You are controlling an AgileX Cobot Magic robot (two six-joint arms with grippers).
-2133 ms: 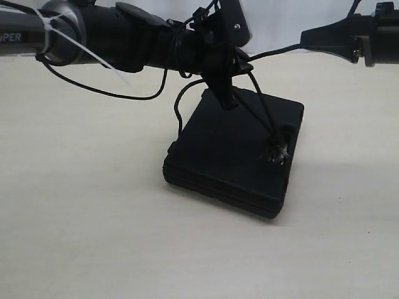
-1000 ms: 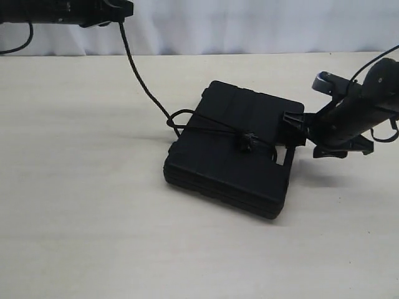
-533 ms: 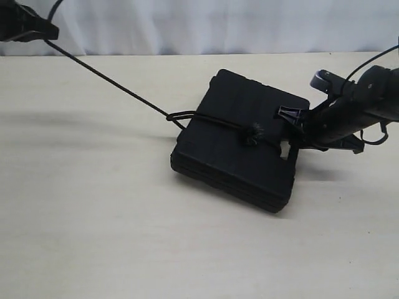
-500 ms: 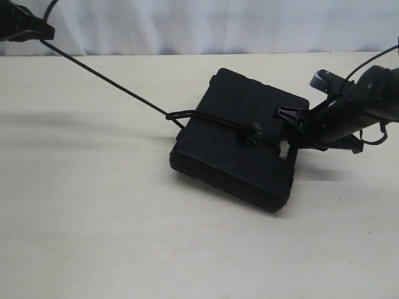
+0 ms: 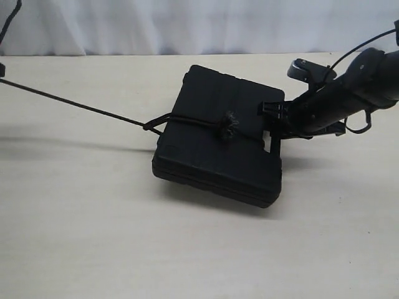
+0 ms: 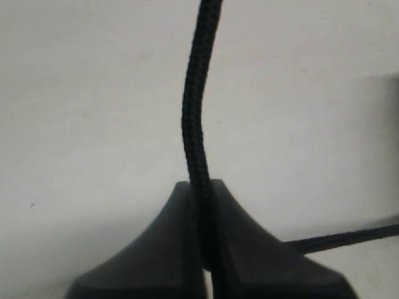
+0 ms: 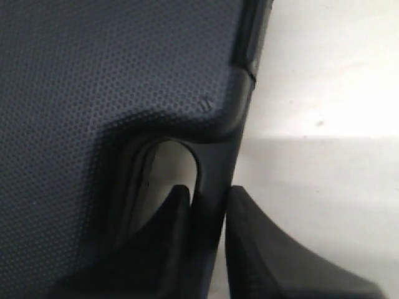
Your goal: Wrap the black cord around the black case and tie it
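The black case [image 5: 212,149] lies flat in the middle of the table, its handle side to the right. The black cord [image 5: 75,104] crosses its lid, with the frayed knot [image 5: 225,124] on top, and runs taut to the left edge of the exterior view. In the left wrist view my left gripper [image 6: 200,187] is shut on the black cord [image 6: 194,106]; in the exterior view it is out of frame. My right gripper [image 5: 272,124] is shut on the handle bar [image 7: 215,168] of the black case [image 7: 93,75].
The pale table [image 5: 93,237] spreads around the case. A white curtain [image 5: 187,25] hangs behind its far edge. The right arm [image 5: 349,87] reaches in from the right with a looped cable beside it.
The left gripper has drawn the cord further left, out of the exterior view, pulling it tight. The case has slid and turned leftward. The right gripper has followed, holding the handle.
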